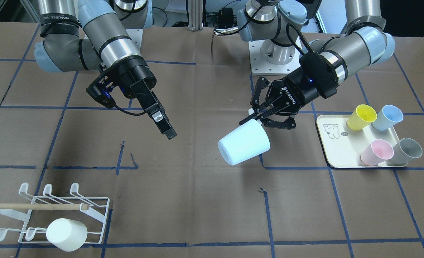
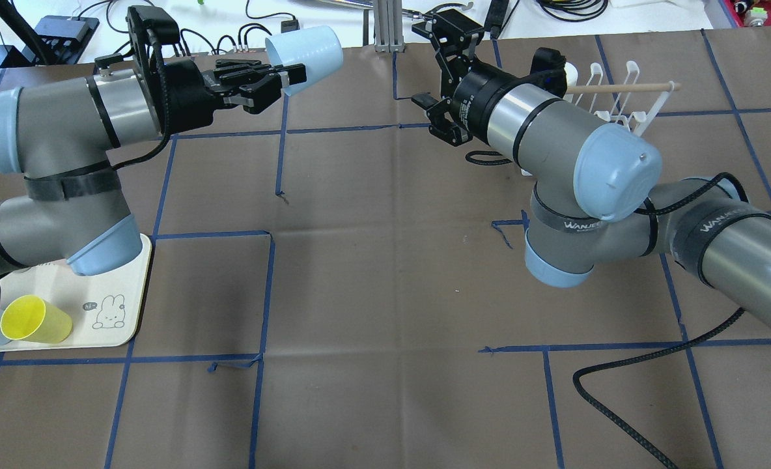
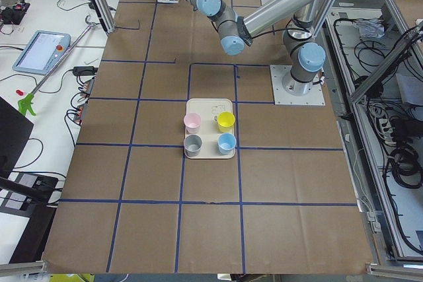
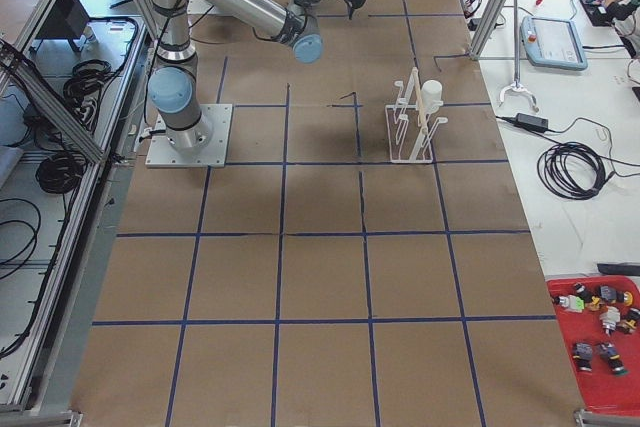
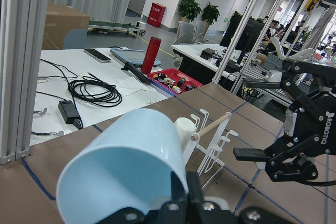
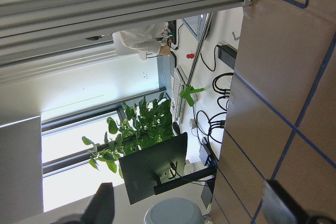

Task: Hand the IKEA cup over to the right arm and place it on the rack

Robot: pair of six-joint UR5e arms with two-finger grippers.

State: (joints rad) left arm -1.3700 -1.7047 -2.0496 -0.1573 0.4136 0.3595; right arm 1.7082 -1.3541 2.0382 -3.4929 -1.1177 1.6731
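Observation:
My left gripper (image 1: 258,121) is shut on the rim of a pale blue cup (image 1: 243,146) and holds it sideways above the table; the cup also shows in the overhead view (image 2: 310,49) and the left wrist view (image 5: 126,166). My right gripper (image 1: 169,133) is open and empty. It hangs in the air, apart from the cup, pointing toward it. In the right wrist view its fingertips (image 6: 101,203) stand wide apart. The white wire rack (image 1: 90,206) with a wooden dowel (image 1: 36,206) stands at the table's edge on my right side and holds a white cup (image 1: 67,234).
A cream tray (image 1: 341,150) with a rabbit drawing lies on my left side. It carries a yellow cup (image 1: 361,117), a blue cup (image 1: 387,117), a pink cup (image 1: 376,152) and a grey cup (image 1: 407,150). Blue tape lines grid the brown table.

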